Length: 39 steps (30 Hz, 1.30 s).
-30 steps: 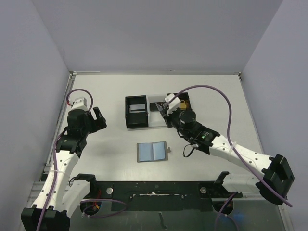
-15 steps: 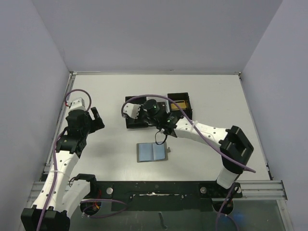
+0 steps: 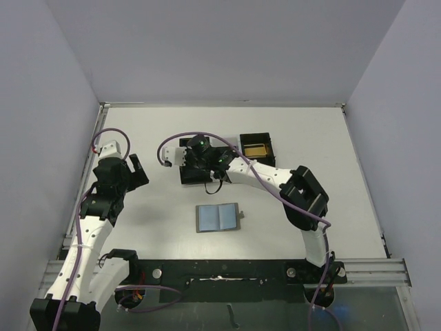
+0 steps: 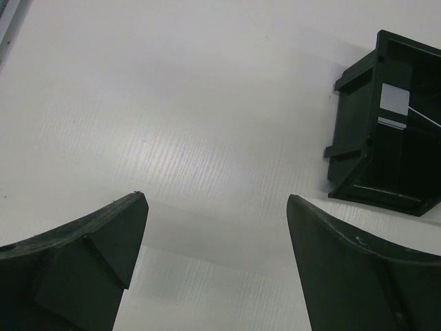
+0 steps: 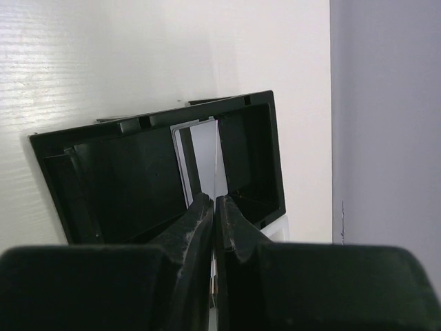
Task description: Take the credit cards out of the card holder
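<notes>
Grey-blue pocket panels face up: the card holder point(image 3: 218, 217) lies open and flat on the counter point(image 3: 310, 138), well behind the right end effector point(image 5: 215, 201), toward the arm bases. Whether any card sits in its pockets cannot be told.

The left end effector point(image 4: 217, 207) hangs well off to the left of the right one. Its fingers are wide apart with nothing between them and bare counter beneath. That arm is folded and upright.

The right arm reaches across to the left, wrist pitched down. Its end effector is pressed together on a credit card point(image 5: 216, 158), seen edge-on as a thin pale blade running forward from the tips into the black tray point(image 5: 83, 179). Whether a second card lies in that compartment cannot be told.

Assessment: the card is light, stiff, thin and slick. A pinch across its faces near one short edge suits it, though it may pivot or slip. The holder is judged light, soft and liable to slide when pulled at.
</notes>
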Each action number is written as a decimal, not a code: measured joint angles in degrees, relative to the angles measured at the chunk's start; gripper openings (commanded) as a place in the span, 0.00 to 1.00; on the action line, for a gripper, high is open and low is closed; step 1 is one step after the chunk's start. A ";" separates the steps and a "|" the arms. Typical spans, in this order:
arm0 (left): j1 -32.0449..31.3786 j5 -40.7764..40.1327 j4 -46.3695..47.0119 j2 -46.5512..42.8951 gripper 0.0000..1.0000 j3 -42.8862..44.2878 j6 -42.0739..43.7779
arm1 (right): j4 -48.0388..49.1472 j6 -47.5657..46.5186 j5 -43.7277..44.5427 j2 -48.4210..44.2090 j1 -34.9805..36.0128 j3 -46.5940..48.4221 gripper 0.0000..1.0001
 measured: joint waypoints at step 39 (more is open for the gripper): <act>0.33 3.82 0.31 1.73 0.83 0.00 0.28 | -0.68 -8.20 1.42 17.59 -5.18 11.39 0.06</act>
